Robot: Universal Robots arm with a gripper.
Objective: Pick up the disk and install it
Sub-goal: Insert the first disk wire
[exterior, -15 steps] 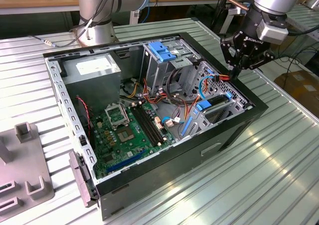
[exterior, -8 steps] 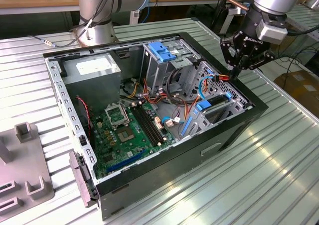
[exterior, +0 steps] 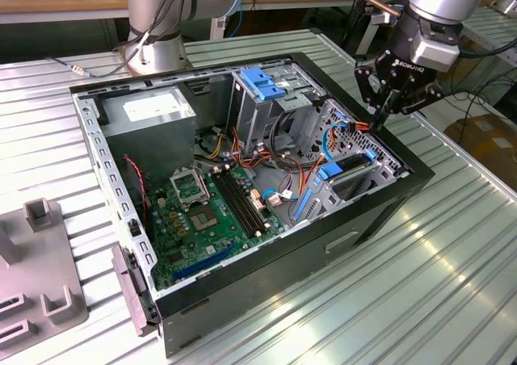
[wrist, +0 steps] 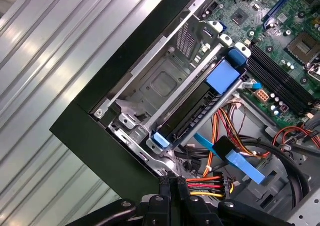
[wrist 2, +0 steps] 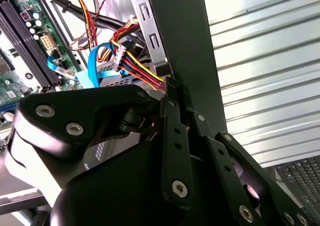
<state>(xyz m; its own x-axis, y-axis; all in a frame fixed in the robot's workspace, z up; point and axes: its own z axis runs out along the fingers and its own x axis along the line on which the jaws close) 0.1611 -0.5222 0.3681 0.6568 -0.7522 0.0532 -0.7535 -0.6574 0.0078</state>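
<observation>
The disk (exterior: 355,165) sits edge-up in the metal bay at the exterior view's right end of the open computer case, its blue carrier tabs showing. In the first wrist view its dark body (wrist: 192,115) runs between a large blue tab and a small one. My gripper (exterior: 378,123) hangs just above the case's rim behind the bay, fingers pressed together. The fingertips (wrist: 172,182) touch the end of a red, yellow and black wire bundle (wrist: 207,186). In the second wrist view the shut gripper (wrist 2: 172,83) meets the same wires (wrist 2: 140,68).
The case (exterior: 380,211) lies open on a ribbed metal table (exterior: 452,276), with the motherboard (exterior: 210,211), a grey power supply (exterior: 153,111) and a blue latch (exterior: 262,82) on the cage. Loose blue cables (wrist: 240,161) cross near the bay. A grey fixture (exterior: 36,268) stands at the exterior view's left.
</observation>
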